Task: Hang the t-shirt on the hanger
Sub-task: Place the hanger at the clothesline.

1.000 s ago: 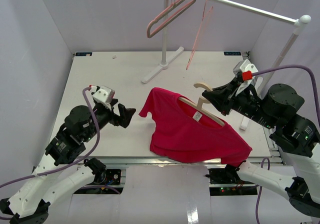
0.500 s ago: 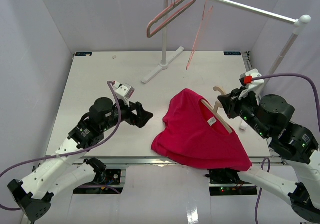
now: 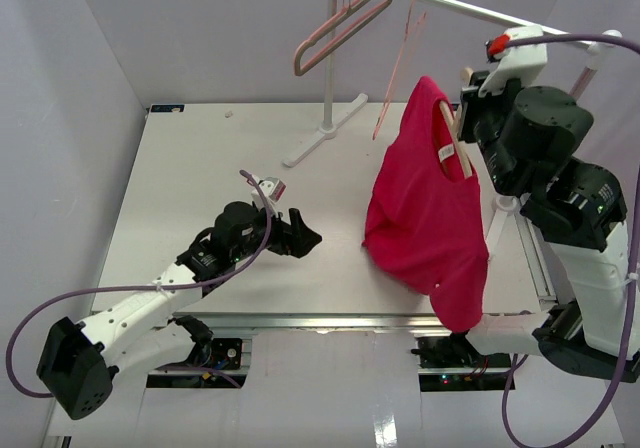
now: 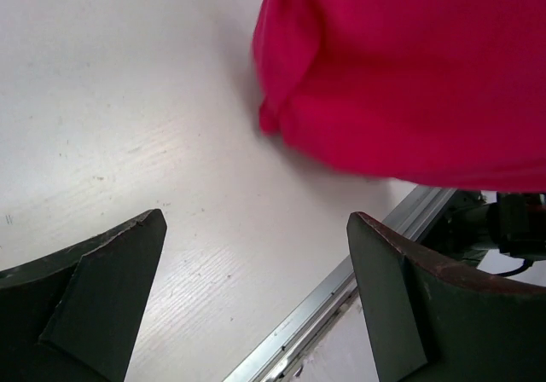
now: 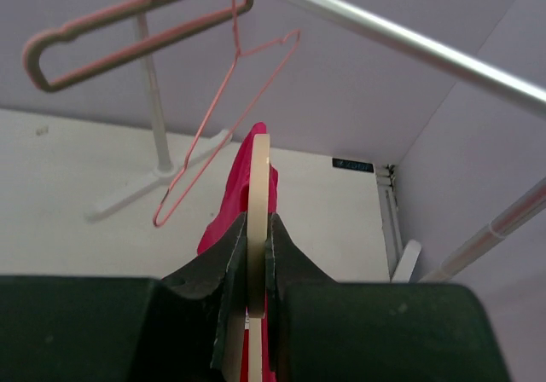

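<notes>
The red t-shirt hangs on the light tan hanger, lifted off the table and tilted. My right gripper is shut on the hanger's wood, just below the rail. In the right wrist view the hanger stands edge-on between the shut fingers of the right gripper, with red t-shirt cloth behind it. My left gripper is open low over the table, left of the shirt's lower edge. In the left wrist view the t-shirt is ahead of the empty left gripper.
A metal rail on a white stand crosses the back right. It carries a thick pinkish-brown hanger and a thin pink wire hanger. The table's metal front edge lies just beyond the left fingers.
The right arm has raised the hanger and t-shirt from the table up toward the rail. The left arm has reached right, toward the shirt's lower edge, staying open.
</notes>
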{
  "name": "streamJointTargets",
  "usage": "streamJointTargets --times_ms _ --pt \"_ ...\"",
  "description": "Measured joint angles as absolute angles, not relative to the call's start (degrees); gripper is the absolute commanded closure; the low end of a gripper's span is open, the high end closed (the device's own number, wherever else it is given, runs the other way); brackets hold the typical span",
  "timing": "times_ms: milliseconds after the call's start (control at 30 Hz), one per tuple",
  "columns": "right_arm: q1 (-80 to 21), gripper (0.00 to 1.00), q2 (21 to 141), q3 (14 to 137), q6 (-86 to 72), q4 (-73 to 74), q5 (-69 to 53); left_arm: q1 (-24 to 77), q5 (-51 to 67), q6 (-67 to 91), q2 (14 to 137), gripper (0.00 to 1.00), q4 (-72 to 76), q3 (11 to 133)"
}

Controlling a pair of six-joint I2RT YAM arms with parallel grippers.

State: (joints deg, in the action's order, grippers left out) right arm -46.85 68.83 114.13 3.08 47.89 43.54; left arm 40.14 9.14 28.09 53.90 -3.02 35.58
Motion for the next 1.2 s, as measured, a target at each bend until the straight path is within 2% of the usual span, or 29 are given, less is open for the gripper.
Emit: streamJointTargets --times_ms 67,167,433,533,800,1033,1200 --pt "-46.9 0.92 72.0 120.6 6.2 46.0 45.9 40.1 9.2 28.6 55.9 0.02 -2.4 34.9" --pt "-46.9 0.92 73.4 123.5 10.3 43.4 48.5 40.1 9.2 29.1 56.8 0.02 -1.0 34.9" --pt "-46.4 0.92 69.3 111.8 13.7 36.6 52.8 40.3 8.1 30.5 55.1 0.02 5.5 30.1" --pt "-44.9 0.92 71.1 112.3 14.3 35.5 53.4 40.5 7.7 30.4 57.5 0.02 8.1 28.4" --pt "-35.1 0.92 82.1 122.7 15.0 31.4 54.2 42.5 7.4 29.2 62.9 0.02 9.9 25.8" --pt "-23.1 0.92 87.9 124.4 11.2 31.0 50.7 45.7 4.0 27.3 60.2 0.02 9.4 25.9" --pt "-18.5 0.92 90.3 124.9 7.9 29.6 48.3 47.5 0.5 26.1 58.7 0.02 7.9 25.9"
